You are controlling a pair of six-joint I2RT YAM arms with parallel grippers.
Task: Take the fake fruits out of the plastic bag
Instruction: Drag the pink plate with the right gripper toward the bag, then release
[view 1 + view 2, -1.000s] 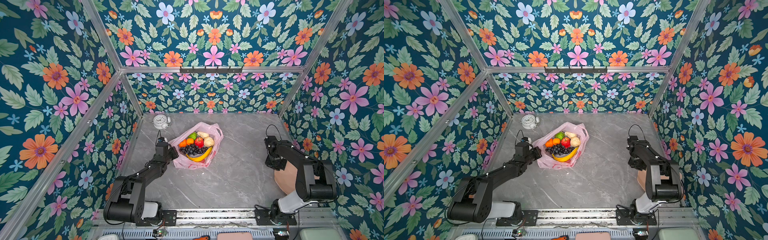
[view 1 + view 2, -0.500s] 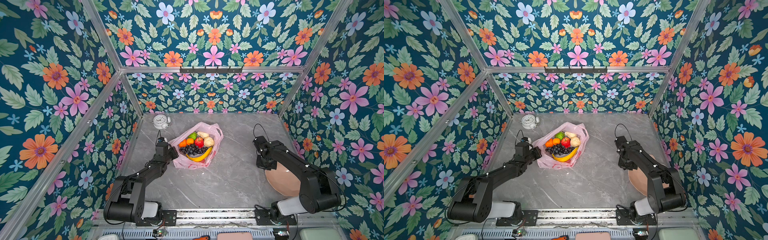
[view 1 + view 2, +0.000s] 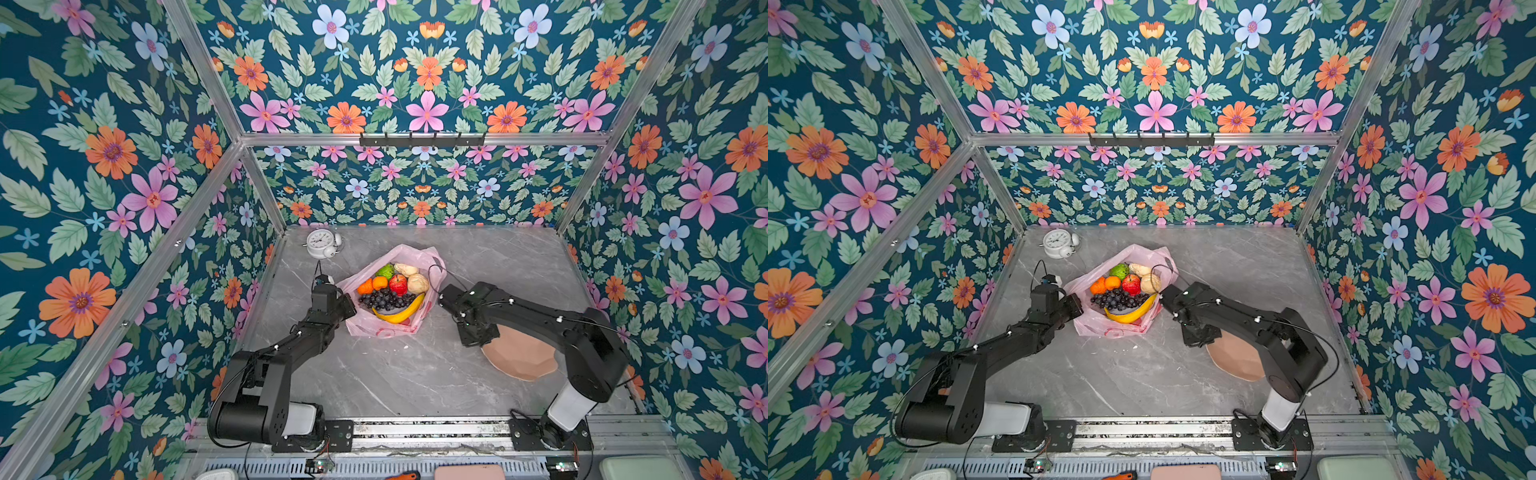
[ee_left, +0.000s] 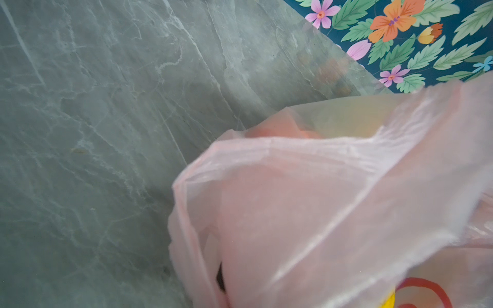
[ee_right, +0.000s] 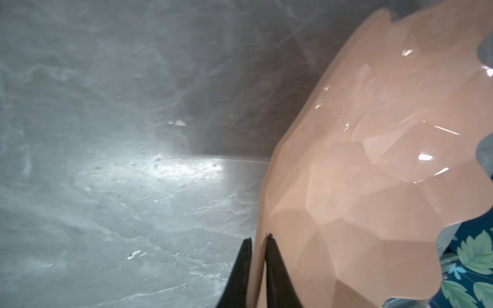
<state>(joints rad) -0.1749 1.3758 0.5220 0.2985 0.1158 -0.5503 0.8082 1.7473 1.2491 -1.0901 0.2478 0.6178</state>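
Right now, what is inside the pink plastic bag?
In both top views the plastic bag lies open, holding a red apple, two oranges, green fruit, two cream pieces, grapes and a banana. Anything beneath that pile is covered.

The right fingers (image 5: 276,266) have moved the peach bowl (image 3: 519,357) leftward to near the plastic bag (image 3: 374,328).

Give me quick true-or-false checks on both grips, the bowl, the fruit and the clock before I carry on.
1. The right gripper is shut on the bowl at its rim. True.
2. The bowl holds fruit. False: no fruit shows in it.
3. The left gripper is shut on the plastic bag at its edge. True.
4. The banana lies outside the bag. False: it is inside, with the other fruits.
5. The clock sits beside the bowl. False: it is at the back left, beyond the bag.
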